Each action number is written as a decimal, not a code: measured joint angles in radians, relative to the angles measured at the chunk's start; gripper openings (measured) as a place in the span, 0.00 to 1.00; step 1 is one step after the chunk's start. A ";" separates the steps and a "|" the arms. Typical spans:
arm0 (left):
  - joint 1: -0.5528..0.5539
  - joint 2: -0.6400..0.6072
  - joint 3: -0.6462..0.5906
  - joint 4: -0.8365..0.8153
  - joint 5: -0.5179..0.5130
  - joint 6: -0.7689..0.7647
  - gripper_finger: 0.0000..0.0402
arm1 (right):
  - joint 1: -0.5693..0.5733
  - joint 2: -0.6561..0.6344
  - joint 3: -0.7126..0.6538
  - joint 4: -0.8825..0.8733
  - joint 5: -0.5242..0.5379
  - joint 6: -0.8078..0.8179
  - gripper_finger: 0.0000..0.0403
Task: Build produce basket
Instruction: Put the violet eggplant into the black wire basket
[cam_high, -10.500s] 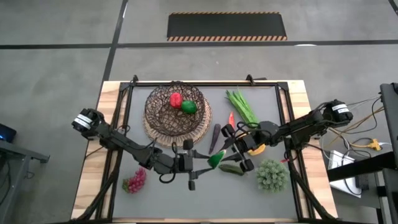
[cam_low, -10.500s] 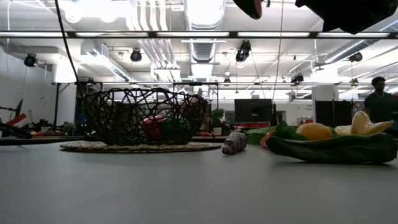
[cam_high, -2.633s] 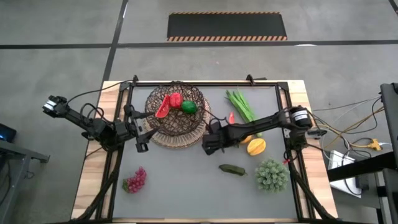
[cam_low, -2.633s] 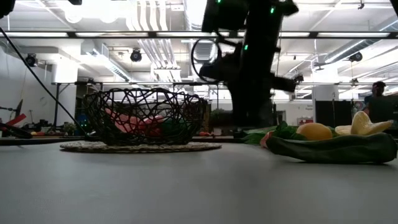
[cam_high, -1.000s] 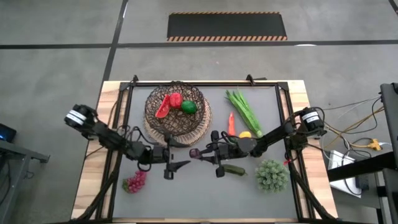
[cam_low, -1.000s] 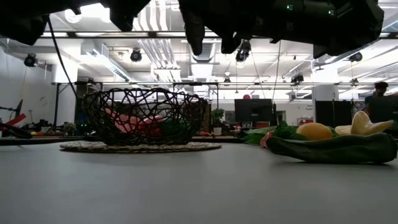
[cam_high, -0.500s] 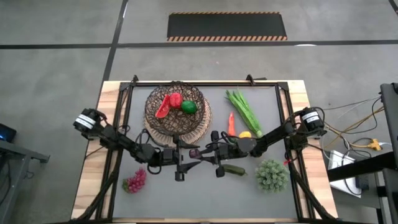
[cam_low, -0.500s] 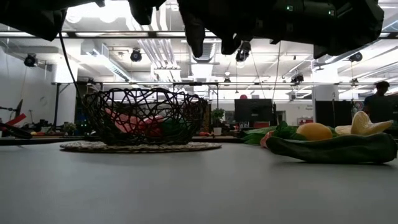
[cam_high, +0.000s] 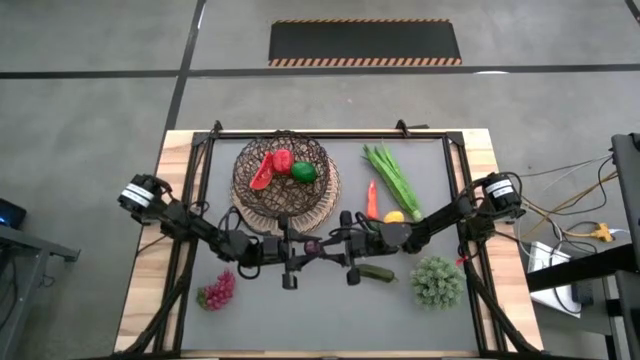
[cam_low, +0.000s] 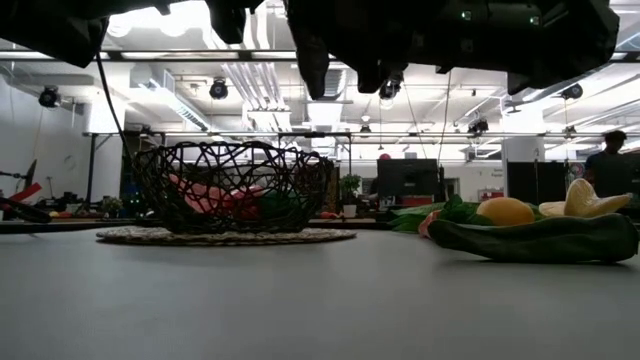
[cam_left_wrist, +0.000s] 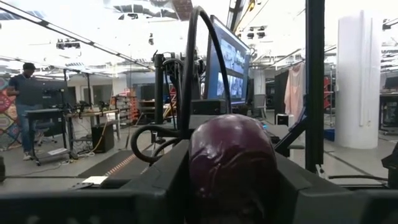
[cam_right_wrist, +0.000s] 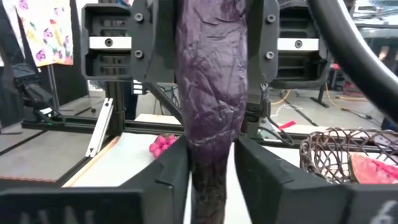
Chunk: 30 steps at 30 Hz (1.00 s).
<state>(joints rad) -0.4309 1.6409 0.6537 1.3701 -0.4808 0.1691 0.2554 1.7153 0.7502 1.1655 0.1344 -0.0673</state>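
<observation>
Mid-air handover above the grey table, just in front of the round dark wire basket; we see the left gripper and the right gripper facing one another, both clamped on the dark purple, wrinkled toy eggplant; we judge the double grip serves to pass the piece between arms; its long axis stands across the line joining the grippers, upright over the table; which end is the stem we cannot tell.
</observation>
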 joint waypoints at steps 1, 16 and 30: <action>0.000 0.000 0.000 0.000 0.000 -0.002 0.31 | 0.000 -0.002 0.000 -0.001 0.002 0.002 0.32; 0.008 -0.110 -0.019 -0.106 -0.408 0.165 0.30 | -0.001 -0.327 -0.002 -0.523 0.217 0.113 0.67; 0.278 -0.168 -0.021 -0.110 -0.926 0.229 0.30 | -0.001 -0.468 -0.007 -0.748 0.243 0.184 0.68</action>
<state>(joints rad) -0.1527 1.4725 0.6330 1.2602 -1.4073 0.3985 0.2546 1.2477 0.7429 0.4172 0.3779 0.1170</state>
